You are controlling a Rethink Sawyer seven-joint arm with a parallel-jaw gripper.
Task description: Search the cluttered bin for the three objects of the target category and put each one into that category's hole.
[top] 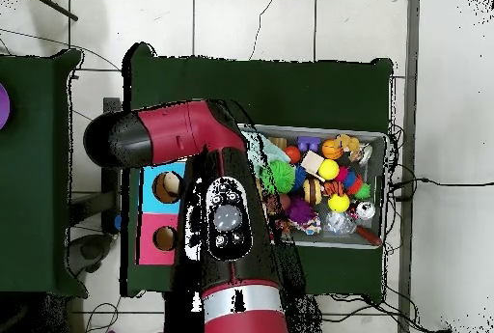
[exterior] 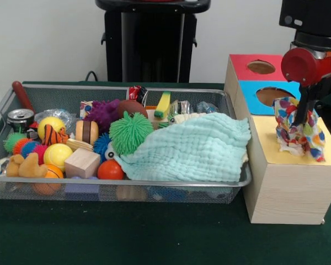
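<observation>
My gripper (exterior: pixel 302 118) hangs over the yellow-topped wood box (exterior: pixel 270 146) at the right and is shut on the multicoloured confetti wrapper (exterior: pixel 297 138). The wrapper hangs down onto the yellow top and hides the box's hole. The silver wire-mesh bin (exterior: pixel 154 181) lies to the left, full of toys. Clear crinkly plastic (exterior: pixel 63 116) shows at the bin's back left behind a yellow ball. In the overhead view the arm (top: pixel 224 215) covers the yellow box and the gripper, and the bin (top: pixel 378 189) lies to its right.
The blue-topped box (exterior: pixel 252 102) and the red-topped box (exterior: pixel 240 65) stand behind the yellow one, each with a round hole. A pale green quilted cloth (exterior: pixel 193 149) covers the bin's right half. Spiky balls, blocks, a can and plush toys fill the left half.
</observation>
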